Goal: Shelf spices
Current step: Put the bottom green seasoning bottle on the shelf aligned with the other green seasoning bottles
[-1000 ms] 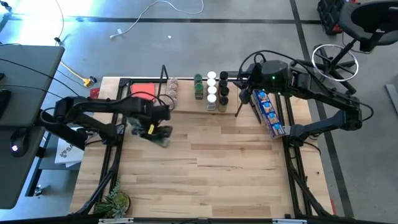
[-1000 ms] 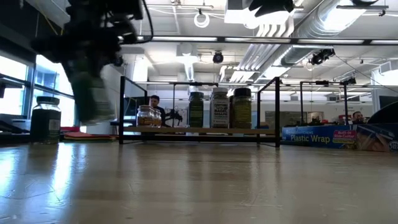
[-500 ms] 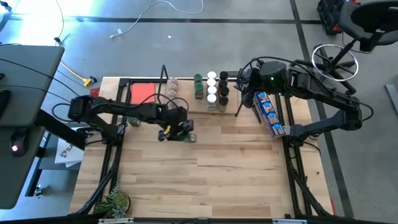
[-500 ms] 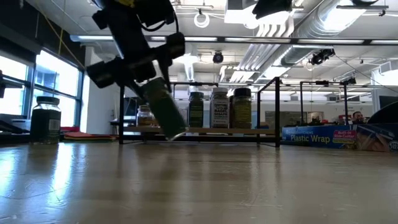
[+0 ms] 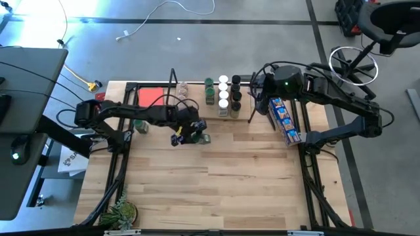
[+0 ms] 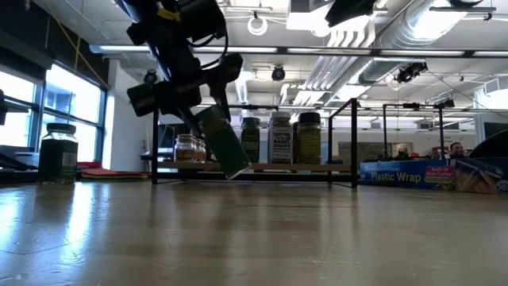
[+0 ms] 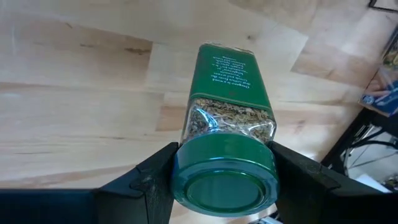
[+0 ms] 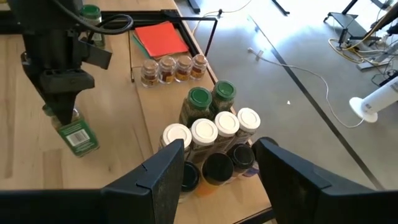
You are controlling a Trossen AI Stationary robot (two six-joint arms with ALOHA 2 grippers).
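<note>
We see the left end effector (image 5: 190,134) out over the counter (image 5: 223,183), just in front of the shelf (image 5: 197,111), its fingers (image 7: 155,177) clamped on either side of a green-lidded jar (image 7: 227,149). The jar is squarish in body, with a round dark green lid, a green printed label, and a clear band below the lid showing flaky green-brown herb. From the low view it hangs tilted, bottom angled down toward the shelf board and clear of the counter (image 6: 218,139).

On the shelf we count a cluster of spices: four small clear jars with brownish contents (image 8: 171,68) toward the left end, then two green-lidded jars (image 8: 211,96), four white-lidded ones (image 8: 211,130) in a row, and dark-lidded ones (image 8: 217,165) beside those. One more green-lidded jar (image 8: 91,12) stands apart on the counter near the red card (image 8: 161,37).

The right end effector (image 8: 217,174) hovers above the right end of the shelf, just to the right of the white and dark lids, fingers parted and holding nothing. The blue packet (image 5: 284,118) lies just beside the shelf's right frame.
</note>
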